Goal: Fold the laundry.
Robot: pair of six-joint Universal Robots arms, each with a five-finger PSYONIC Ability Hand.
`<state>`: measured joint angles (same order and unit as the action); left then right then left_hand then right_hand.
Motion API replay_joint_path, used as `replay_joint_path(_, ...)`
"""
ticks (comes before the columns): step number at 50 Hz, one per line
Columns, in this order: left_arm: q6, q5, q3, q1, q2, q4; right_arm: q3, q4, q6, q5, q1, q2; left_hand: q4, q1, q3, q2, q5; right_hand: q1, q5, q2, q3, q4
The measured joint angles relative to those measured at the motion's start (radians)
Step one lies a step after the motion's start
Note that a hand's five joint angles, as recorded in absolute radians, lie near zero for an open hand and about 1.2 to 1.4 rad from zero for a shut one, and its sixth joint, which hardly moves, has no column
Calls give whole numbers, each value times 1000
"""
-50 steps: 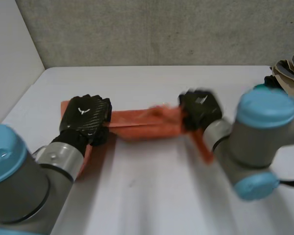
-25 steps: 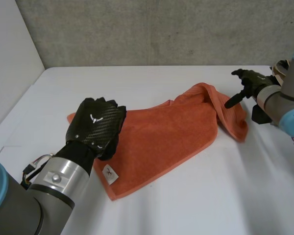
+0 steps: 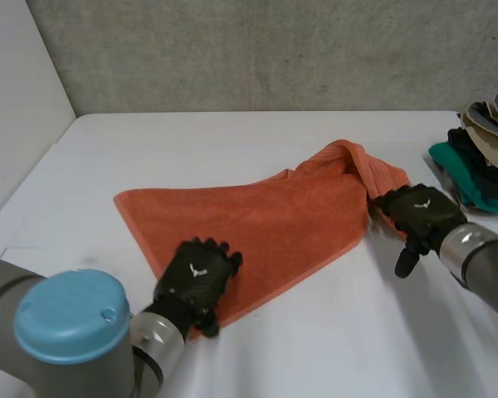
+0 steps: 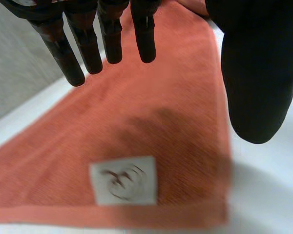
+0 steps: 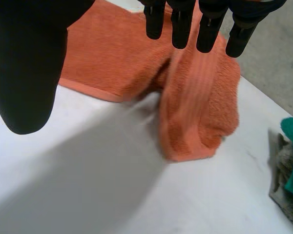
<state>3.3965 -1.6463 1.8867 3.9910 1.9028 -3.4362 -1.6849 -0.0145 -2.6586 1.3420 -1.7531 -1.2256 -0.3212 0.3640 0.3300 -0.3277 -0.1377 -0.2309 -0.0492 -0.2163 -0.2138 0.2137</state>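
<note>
Across the middle of the white table (image 3: 315,356), noted an orange terry-cloth towel (image 3: 257,220) spread mostly flat, with the end toward the right edge heaped into a thick rolled ridge. Spotted a small white sewn label (image 4: 123,180) by the towel's corner nearest the front edge. Found the left hand (image 3: 197,278) poised over that labelled corner; read its fingers (image 4: 88,46) as straight and apart from the thumb, clasping nothing. Found the right hand (image 3: 419,211) at the heaped end, just beside the ridge; saw its fingers (image 5: 180,24) likewise straight above the cloth, thumb held wide, no towel pinched. Logged a pile of dark, teal and tan clothes (image 3: 481,157) at the right edge, near the right hand.

Judged the fold not yet begun. Rated the heaped end the main hazard: would lock in a lump and skew the edges if folded over without being pulled flat. Expected a shallow pinch there to catch one layer alone and drag the rest askew. Feared sliding the whole towel, not lifting it, through a lone tug at the labelled corner. Flagged the clothes pile as liable to be knocked by a wide right-arm swing.
</note>
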Motion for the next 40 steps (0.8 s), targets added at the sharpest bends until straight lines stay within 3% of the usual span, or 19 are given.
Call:
replay_joint_path(10, 7, -2, -10, -15, 89, -12, -124, -93, -4, -49, 8, -35, 0, 0, 0, 0, 0, 0, 0, 0, 0, 0)
replay_joint_path(40, 93, -43, -116, 27, 212, -105, -152, -130, -6, -47, 13, -27, -53, 3, 44, -46, -17, 0, 0, 0, 0, 0)
